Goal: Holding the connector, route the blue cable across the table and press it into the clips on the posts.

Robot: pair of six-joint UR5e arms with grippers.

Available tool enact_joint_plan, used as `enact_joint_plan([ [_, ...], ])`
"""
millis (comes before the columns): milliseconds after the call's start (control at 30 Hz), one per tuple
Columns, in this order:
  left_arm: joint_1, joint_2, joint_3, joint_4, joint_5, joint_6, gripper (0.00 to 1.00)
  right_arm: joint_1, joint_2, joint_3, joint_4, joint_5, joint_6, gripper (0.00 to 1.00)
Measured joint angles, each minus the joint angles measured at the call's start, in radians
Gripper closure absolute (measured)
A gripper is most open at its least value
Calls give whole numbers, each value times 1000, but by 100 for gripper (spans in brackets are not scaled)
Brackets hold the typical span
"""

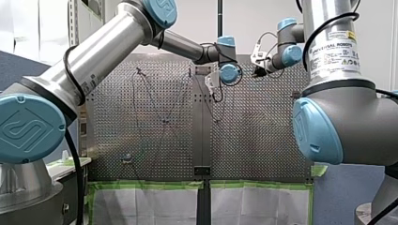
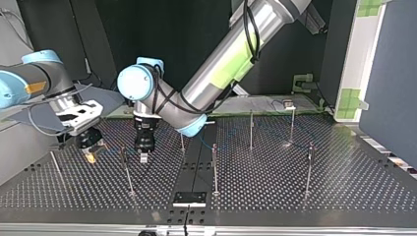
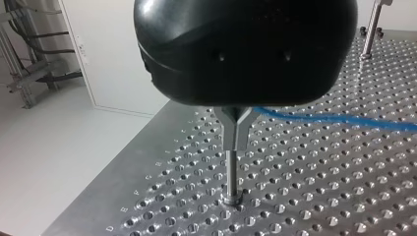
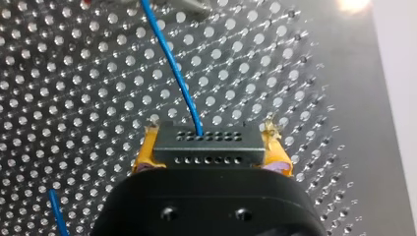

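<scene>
yellow-padded right fingers (image 4: 146, 153) pinch grey perforated connector (image 4: 206, 145), thin blue cable (image 4: 172, 64) leaving; left arm (image 2: 231, 54) hold: cannot tell.

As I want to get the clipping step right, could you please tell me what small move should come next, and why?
Probably lower my left claw a little, to press the blue cable down into the forked clip on the post beneath it. The cable passes at the fork's mouth, seemingly not seated, while my right claw grips the connector between yellow pads, anchoring that end.
</scene>
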Motion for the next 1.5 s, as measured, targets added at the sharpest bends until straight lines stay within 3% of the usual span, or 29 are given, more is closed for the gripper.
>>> enact_joint_plan([
  [233, 20, 0, 2, 10, 35, -1, 100, -5, 20, -14, -6, -1, 2, 100],
  [500, 22, 1, 3, -18, 43, 0, 100, -9, 23, -28, -6, -7, 6, 100],
  [567, 17, 1, 3, -26, 44, 0, 82, -9, 24, -28, -6, -7, 6, 100],
  [600, 14, 1, 2, -29, 44, 0, 82, -9, 24, -28, -6, -7, 6, 100],
  [633, 11, 1, 2, -32, 44, 0, 71, -9, 24, -28, -6, -7, 6, 100],
  [667, 9, 1, 2, -35, 44, 0, 50, -9, 24, -28, -6, -8, 6, 100],
  [700, 7, 1, 2, -38, 43, 0, 50, -9, 24, -28, -6, -8, 6, 100],
  [767, 2, 1, 2, -46, 43, -2, 18, -9, 25, -28, -6, -8, 6, 100],
  [800, 0, 1, 2, -50, 42, -4, 18, -9, 24, -28, -6, -8, 6, 100],
  [833, -2, 1, 2, -56, 41, -6, 0, -9, 25, -28, -6, -8, 6, 100],
  [1267, -20, 17, -24, -155, -36, -15, 0, -9, 24, -28, -4, -8, 2, 100],
  [1500, -42, 67, -78, -162, -19, -8, 0, -9, 24, -28, -3, -8, 2, 100],
])
